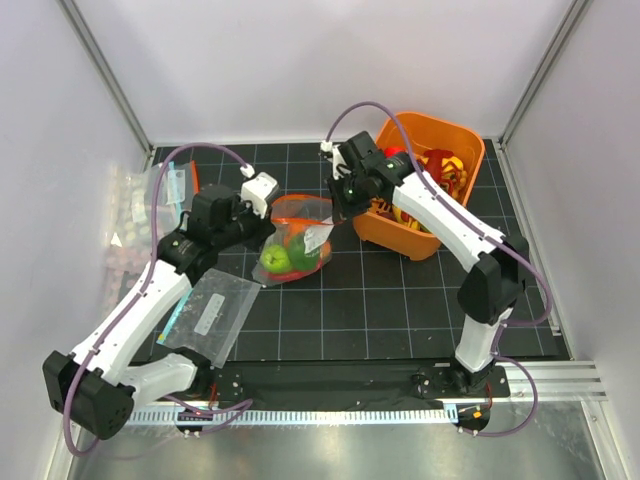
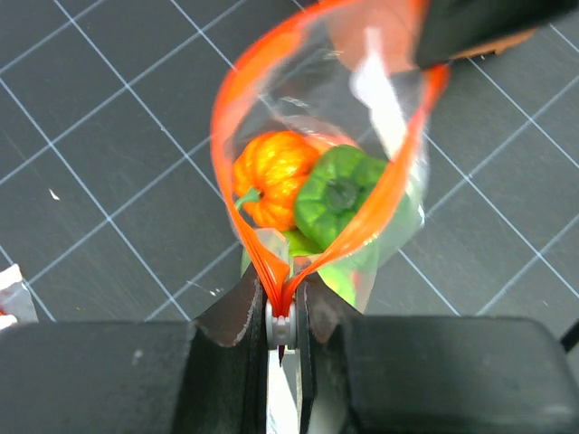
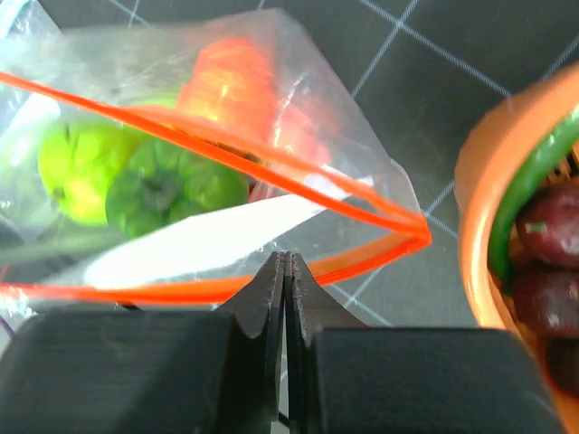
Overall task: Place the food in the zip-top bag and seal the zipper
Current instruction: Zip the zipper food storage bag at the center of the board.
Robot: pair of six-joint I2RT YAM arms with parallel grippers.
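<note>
- The zip-top bag lies in the middle of the tabletop, between the two arms and just left of an orange bin.
- The zipper is unsealed. Its two orange-red strips bow apart into a wide loop, so the mouth stands open.
- The left tool is clamped on the left end of the zipper, where both strips run together between its fingers.
- The right tool has its fingers pressed together on nothing, close to one strip of the zipper, just beside the right corner of the mouth.
- Inside the bag sit a green pepper, an orange pumpkin touching it, and a yellow-green apple beside the pepper.
- The bag's white label shows through the clear plastic.
- The orange bin at the far right holds more food, red and yellow pieces in the overhead view. The right wrist view shows dark purple pieces and a long green one in it.
- A second clear bag with a teal-blue edge lies flat at the near left, beside the left arm.
</note>
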